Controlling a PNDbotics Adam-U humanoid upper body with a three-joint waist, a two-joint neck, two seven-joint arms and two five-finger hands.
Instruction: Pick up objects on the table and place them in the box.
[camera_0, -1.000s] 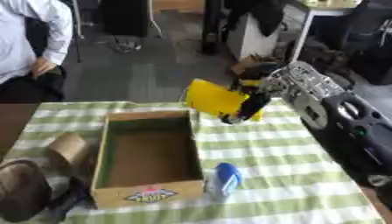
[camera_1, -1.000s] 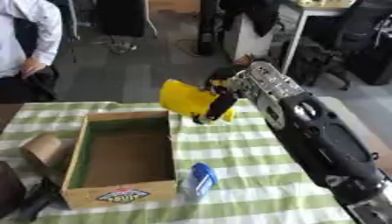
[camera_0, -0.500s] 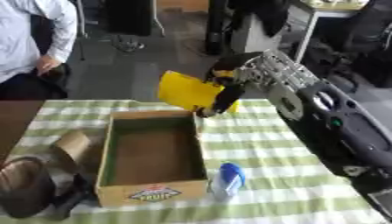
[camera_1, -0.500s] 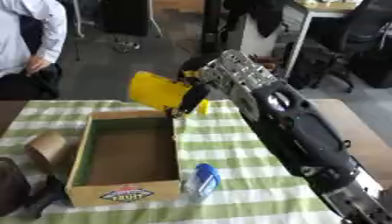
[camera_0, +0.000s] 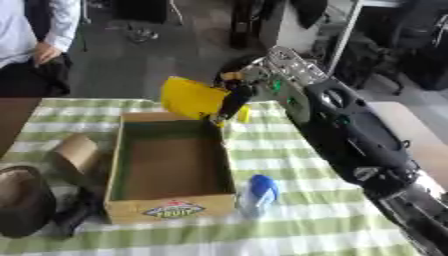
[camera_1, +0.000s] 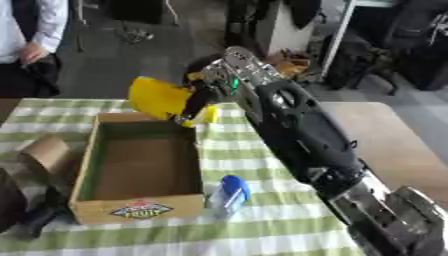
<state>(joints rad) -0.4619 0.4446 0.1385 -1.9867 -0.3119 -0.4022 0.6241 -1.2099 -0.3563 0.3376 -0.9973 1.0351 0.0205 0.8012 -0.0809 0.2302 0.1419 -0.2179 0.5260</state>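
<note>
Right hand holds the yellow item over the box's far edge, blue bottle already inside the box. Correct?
Not quite. The blue bottle lies on the tablecloth outside the box, by its right wall; the left eye view shows it. The right hand does hold the yellow item over the far edge.

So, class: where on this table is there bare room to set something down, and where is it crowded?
Free: the inside of the box; the checked cloth right of the box, behind the blue bottle; the front strip near the bottle. Crowded: left of the box, where a brown roll and a dark round thing lie, and the box's far right corner, where the right hand holds the yellow item.
</note>
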